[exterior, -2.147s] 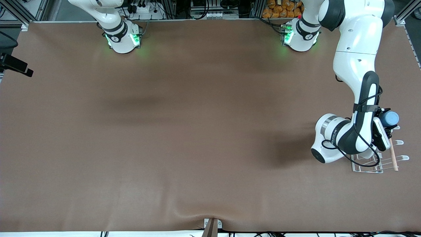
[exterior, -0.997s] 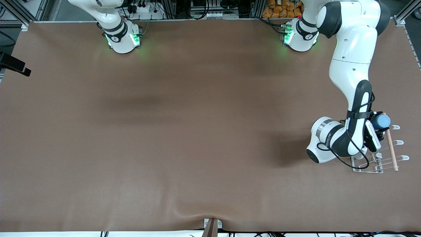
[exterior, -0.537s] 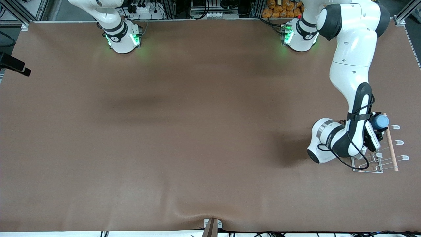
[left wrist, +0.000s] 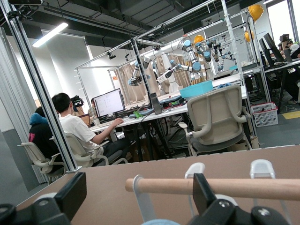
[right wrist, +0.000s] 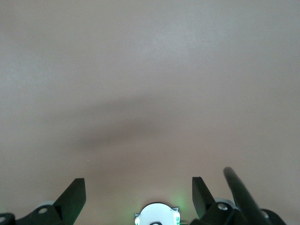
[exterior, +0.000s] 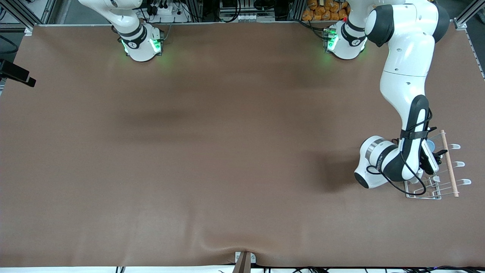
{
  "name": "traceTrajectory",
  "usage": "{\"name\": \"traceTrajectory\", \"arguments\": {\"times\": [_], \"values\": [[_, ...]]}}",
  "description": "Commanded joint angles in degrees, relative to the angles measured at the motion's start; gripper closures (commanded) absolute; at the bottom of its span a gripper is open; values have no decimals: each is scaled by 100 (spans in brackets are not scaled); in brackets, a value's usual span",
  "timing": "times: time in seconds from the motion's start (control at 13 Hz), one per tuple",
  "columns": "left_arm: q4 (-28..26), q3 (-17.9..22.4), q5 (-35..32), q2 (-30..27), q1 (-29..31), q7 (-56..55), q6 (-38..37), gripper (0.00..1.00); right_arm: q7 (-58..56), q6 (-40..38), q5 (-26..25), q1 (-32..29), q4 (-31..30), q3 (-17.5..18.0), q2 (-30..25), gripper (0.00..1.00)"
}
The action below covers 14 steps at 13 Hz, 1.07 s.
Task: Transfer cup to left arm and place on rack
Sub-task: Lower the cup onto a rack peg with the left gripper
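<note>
The white wire rack (exterior: 452,182) with its wooden rod (exterior: 449,163) stands at the left arm's end of the table. My left gripper (exterior: 435,152) is low over the rack's end farthest from the front camera. In the left wrist view its fingers (left wrist: 70,193) stand wide apart, open (left wrist: 136,188). The rod (left wrist: 234,186) and a white prong (left wrist: 143,202) lie just ahead of them. Only a sliver of the light-blue cup (left wrist: 161,222) shows between the fingers. In the front view the cup (exterior: 431,144) peeks out beside the left wrist. My right gripper (right wrist: 138,187) is open, empty and waits high over bare table.
The brown table mat (exterior: 227,151) is bare apart from the rack. The two arm bases (exterior: 142,43) stand along the edge farthest from the front camera. A black part (exterior: 17,76) juts in at the right arm's end.
The cup stood clear above the rod's end by the left gripper. It has sunk toward the rack and is now mostly hidden under the left hand. The right arm has not moved.
</note>
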<state>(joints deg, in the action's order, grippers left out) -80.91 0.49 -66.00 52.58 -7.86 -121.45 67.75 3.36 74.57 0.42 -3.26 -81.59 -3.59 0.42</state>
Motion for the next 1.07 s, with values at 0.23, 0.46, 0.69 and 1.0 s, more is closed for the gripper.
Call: {"name": "traceTrajectory", "arguments": {"times": [0.23,0.46,0.69,1.0], "values": [[110,127,-45,-11,-66,490,-16,0,-20,-197,-77,-96,99,-27,-94,0],[128,215,-317,-28,-154,850,-113,0,-20,-337,-51,-70,196,8,-94,0],[128,337,-431,-142,-250,1140,-131,0,-55,-417,3,-70,196,-1,-77,0],[172,601,-449,-379,-409,1782,-175,0,-90,-417,-42,-79,196,-1,-77,0]]}}
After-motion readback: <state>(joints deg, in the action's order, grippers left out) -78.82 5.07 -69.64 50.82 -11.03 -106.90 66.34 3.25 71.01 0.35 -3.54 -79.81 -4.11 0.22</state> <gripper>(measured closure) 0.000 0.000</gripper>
